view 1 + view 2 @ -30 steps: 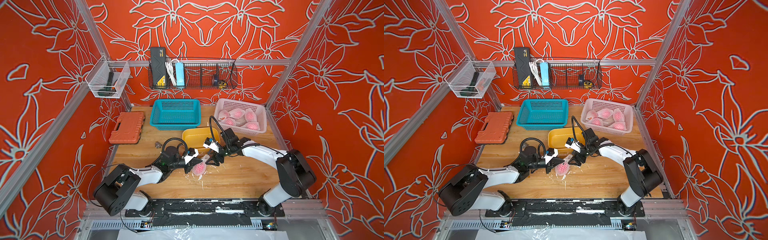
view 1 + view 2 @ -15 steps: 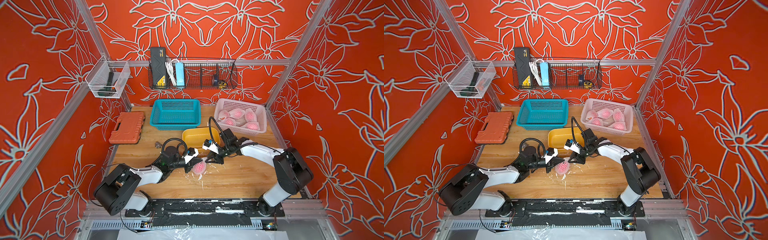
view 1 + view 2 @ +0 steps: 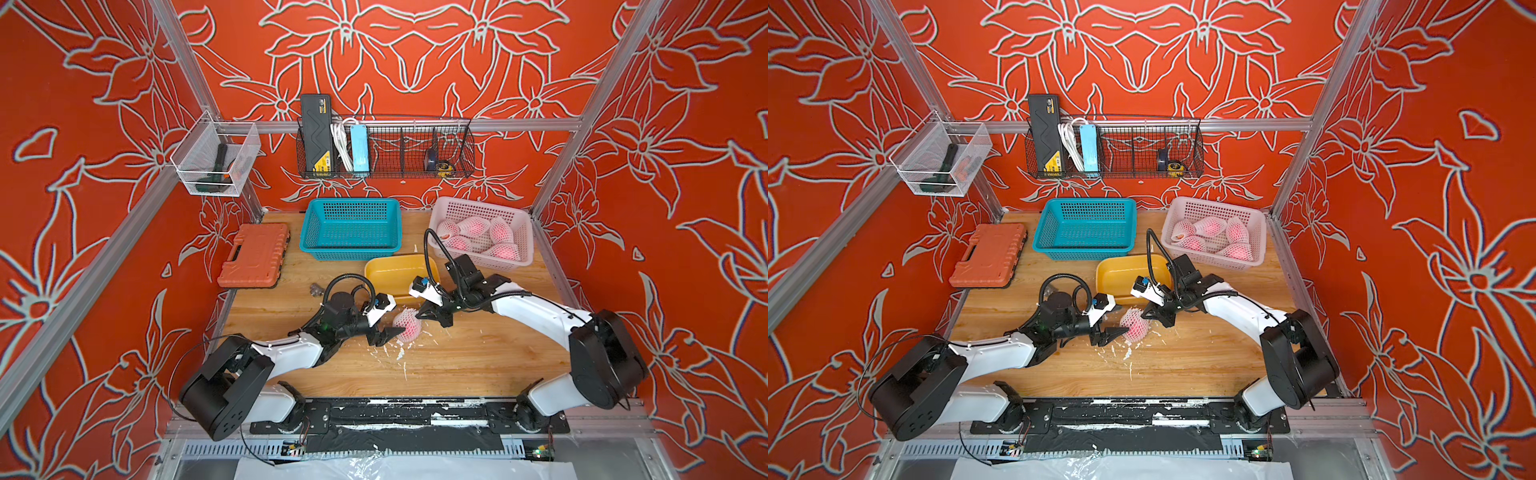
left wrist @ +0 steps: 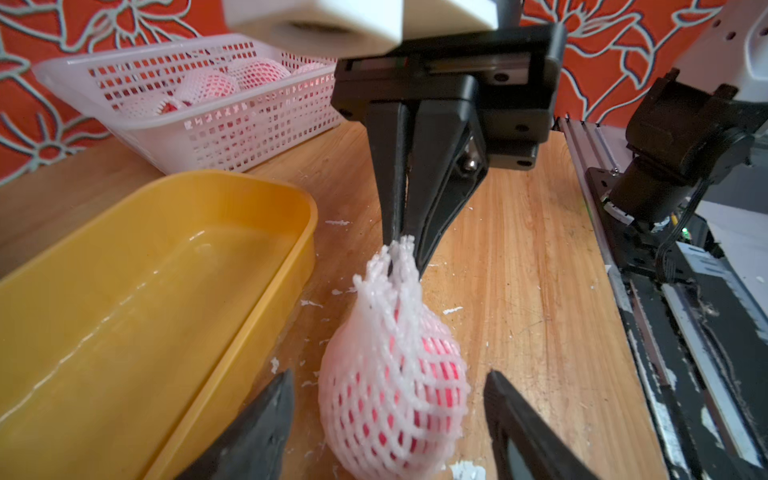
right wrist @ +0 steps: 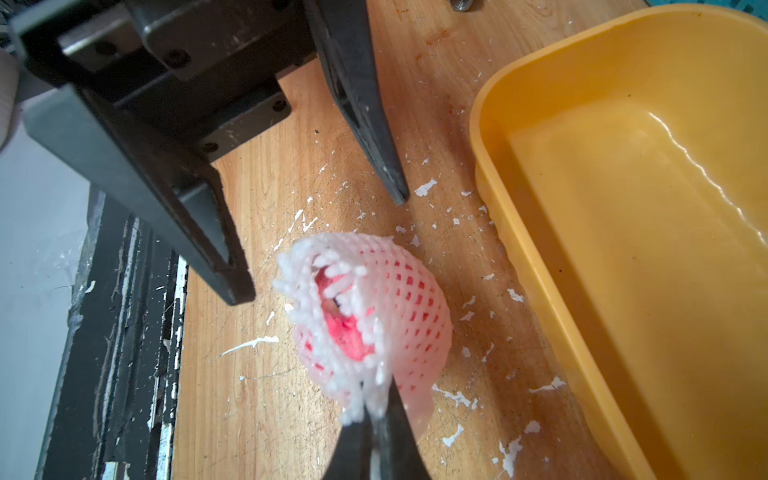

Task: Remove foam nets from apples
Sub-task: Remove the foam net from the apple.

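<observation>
Foam net (image 5: 409, 291) over half-hidden apple (image 5: 347, 332)

Left black parallel gripper (image 3: 390, 336) sits low, jaws spread wide. Right black parallel gripper (image 4: 402, 243) pinches a white foam mesh net (image 4: 390, 353) at its tip.

Table (image 3: 478, 365) open in front; yellow tub (image 3: 395, 272) blocks close behind the apple (image 3: 409, 326), seemingly not touching

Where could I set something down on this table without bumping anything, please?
Bare wood, only foam crumbs, lies between the arms, up to the black rail. Crowded: apple in foam net between left gripper and right gripper, yellow tray just behind.
</observation>
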